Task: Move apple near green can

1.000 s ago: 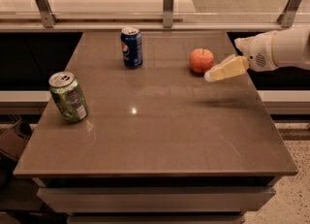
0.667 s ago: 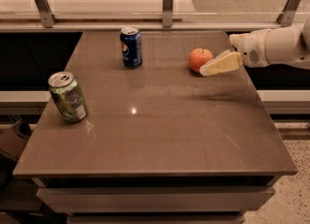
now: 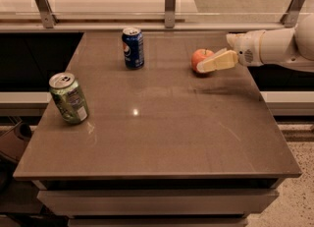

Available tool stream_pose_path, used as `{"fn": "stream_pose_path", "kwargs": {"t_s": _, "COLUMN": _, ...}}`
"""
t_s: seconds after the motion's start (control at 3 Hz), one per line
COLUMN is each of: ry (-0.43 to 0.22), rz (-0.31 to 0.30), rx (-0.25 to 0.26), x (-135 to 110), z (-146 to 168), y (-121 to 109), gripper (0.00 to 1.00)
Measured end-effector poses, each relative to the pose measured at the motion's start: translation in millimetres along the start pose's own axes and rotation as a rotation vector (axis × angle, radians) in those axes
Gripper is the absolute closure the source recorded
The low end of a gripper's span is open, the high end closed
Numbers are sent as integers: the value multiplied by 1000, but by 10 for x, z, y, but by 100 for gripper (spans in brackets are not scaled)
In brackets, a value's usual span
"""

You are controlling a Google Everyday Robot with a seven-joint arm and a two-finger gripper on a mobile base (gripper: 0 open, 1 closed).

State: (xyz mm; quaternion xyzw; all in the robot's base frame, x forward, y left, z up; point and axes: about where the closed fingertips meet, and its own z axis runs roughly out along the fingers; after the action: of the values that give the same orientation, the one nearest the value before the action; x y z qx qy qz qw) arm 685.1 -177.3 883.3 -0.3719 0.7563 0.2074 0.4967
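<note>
"Brown table (image 3: pixel 162 137) fills most of the view. Why is so much of it bare between the things?"

"Because the task's two things sit at opposite sides. That open stretch is the ground the fruit has to cross."

"And the white arm (image 3: pixel 274 46)?"

"It comes in low from the right edge, roughly level with the tabletop. I judge that suits a side-on approach to something short and round."

"The green can (image 3: pixel 68 98)?"

"Upright near the left edge, toward the front, well apart from everything else. It marks the destination, so it should be left standing. The bare surface on its right looks like the natural spot to set something down."

"The blue can (image 3: pixel 133 48)?"

"Upright toward the back, left of centre. It is no part of the job, but it stands near the straight line between the two task things, so a carry leftward would do well to pass in front of it."

"The apple (image 3: pixel 200 56)?"

"On the table at the back right, far from the green can. The move is not yet made."

"And the gripper (image 3: pixel 210 64)?"

"Right at the apple, its cream end lying across the fruit's front-right side. Whether it is clamped on the apple or only set beside it, I cannot tell."
</note>
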Motion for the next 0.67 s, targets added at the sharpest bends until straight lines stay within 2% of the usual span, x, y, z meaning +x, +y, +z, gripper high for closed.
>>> {"fn": "stream_pose_path", "kwargs": {"t_s": 0.67, "ry": -31, "rz": 44, "rx": -31, "x": 129, "z": 245, "y": -50, "gripper": 0}}
